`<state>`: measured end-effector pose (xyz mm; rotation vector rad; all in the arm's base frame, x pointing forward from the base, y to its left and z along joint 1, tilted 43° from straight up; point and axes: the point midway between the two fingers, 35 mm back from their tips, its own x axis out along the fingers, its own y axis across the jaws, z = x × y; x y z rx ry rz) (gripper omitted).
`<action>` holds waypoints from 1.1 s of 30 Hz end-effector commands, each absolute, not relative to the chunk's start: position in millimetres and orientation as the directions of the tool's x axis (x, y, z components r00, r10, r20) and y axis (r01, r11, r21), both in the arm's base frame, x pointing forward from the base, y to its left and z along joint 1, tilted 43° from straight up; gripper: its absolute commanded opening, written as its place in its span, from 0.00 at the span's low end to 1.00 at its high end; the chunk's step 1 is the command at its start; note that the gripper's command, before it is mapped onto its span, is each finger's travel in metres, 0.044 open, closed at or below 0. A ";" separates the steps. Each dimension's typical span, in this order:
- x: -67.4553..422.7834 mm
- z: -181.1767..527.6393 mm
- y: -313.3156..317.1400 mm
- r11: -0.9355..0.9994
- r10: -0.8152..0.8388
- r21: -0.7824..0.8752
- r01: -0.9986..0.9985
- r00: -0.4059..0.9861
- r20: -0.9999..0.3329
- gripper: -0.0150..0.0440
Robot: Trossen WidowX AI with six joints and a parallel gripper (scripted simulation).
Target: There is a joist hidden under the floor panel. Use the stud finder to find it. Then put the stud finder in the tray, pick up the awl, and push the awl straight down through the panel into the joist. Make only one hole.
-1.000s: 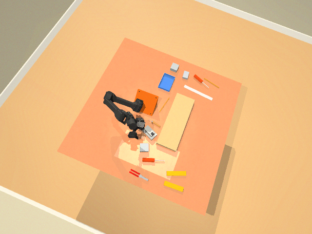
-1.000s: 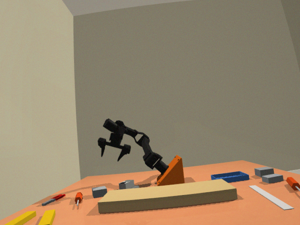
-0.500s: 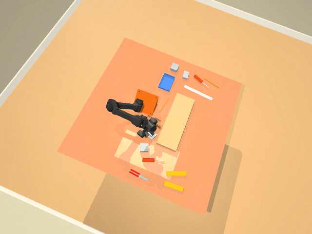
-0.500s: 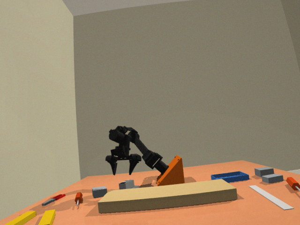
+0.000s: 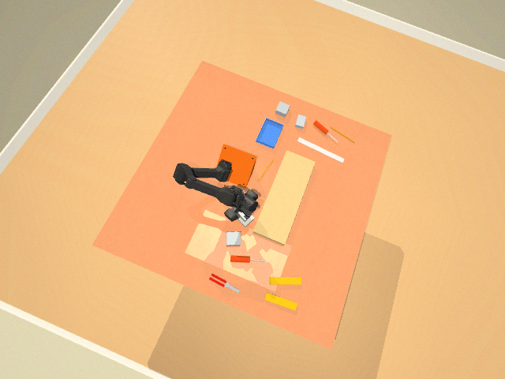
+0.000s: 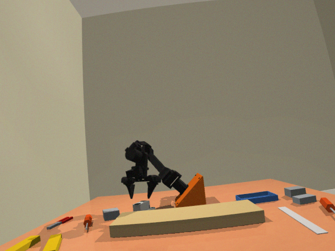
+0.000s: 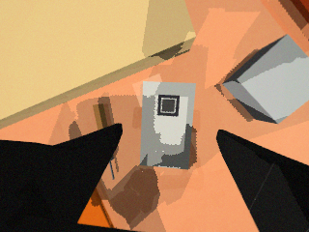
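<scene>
The stud finder (image 5: pixel 246 220) (image 6: pixel 141 205) (image 7: pixel 166 126), a small white-grey box with a square window, lies on the mat by the near end of the tan floor panel (image 5: pixel 285 196) (image 6: pixel 186 216) (image 7: pixel 72 48). My gripper (image 5: pixel 241 214) (image 6: pixel 140 196) (image 7: pixel 168 130) is open and hangs just above the stud finder with a finger on each side, not touching it. The blue tray (image 5: pixel 269 133) (image 6: pixel 256 196) stands beyond the panel's far end. Two orange-handled pointed tools lie on the mat, one (image 5: pixel 241 258) (image 6: pixel 88 220) near the stud finder, one (image 5: pixel 322 127) (image 6: pixel 325 204) past the tray; I cannot tell which is the awl.
A grey block (image 5: pixel 233 238) (image 6: pixel 110 213) (image 7: pixel 270 87) lies close beside the stud finder. Two more grey blocks (image 5: pixel 282 108) (image 5: pixel 301 120) sit by the tray. Red pliers (image 5: pixel 222 280), two yellow bars (image 5: pixel 285 280) (image 5: pixel 281 302), a white ruler (image 5: pixel 320 149) and the orange arm mount (image 5: pixel 241 163) are around.
</scene>
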<state>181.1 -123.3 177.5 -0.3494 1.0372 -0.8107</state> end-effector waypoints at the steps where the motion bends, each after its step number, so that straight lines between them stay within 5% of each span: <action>1: 183.9 177.4 -123.6 0.663 -0.740 -0.612 0.431 0.256 -0.621 1.00; 33: 184.3 142.3 -157.2 0.661 -0.742 -0.613 0.432 0.257 -0.619 1.00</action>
